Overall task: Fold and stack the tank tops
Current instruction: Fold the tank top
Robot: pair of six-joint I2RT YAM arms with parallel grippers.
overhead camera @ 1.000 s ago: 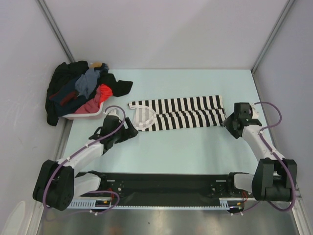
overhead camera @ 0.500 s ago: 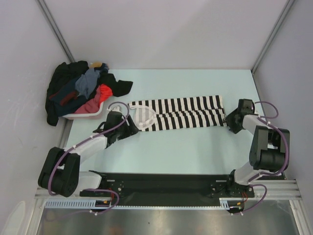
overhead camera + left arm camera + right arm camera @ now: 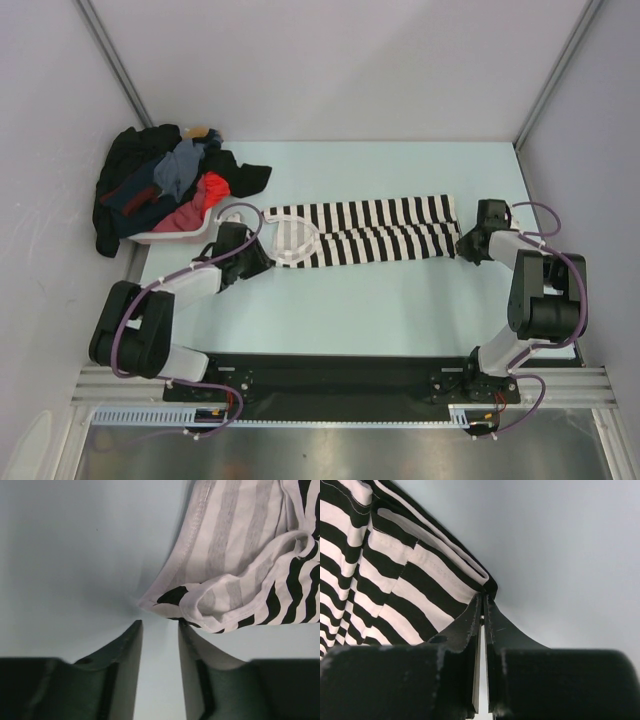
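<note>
Now, ends of the striped top [image 3: 380, 232].
My right gripper [image 3: 483, 599] pinches its hem; my left gripper [image 3: 159, 625] half-open, holding nothing.

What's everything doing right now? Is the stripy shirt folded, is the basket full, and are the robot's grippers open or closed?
striped tank top: folded lengthwise, lying flat.
left gripper: open, tips just short of the top's strap-end corner, nothing between them.
right gripper: shut, pinching the top's hem corner.
basket: heaped full, clothes spilling over its rim.
clothes pile: crumpled, not folded.
</note>
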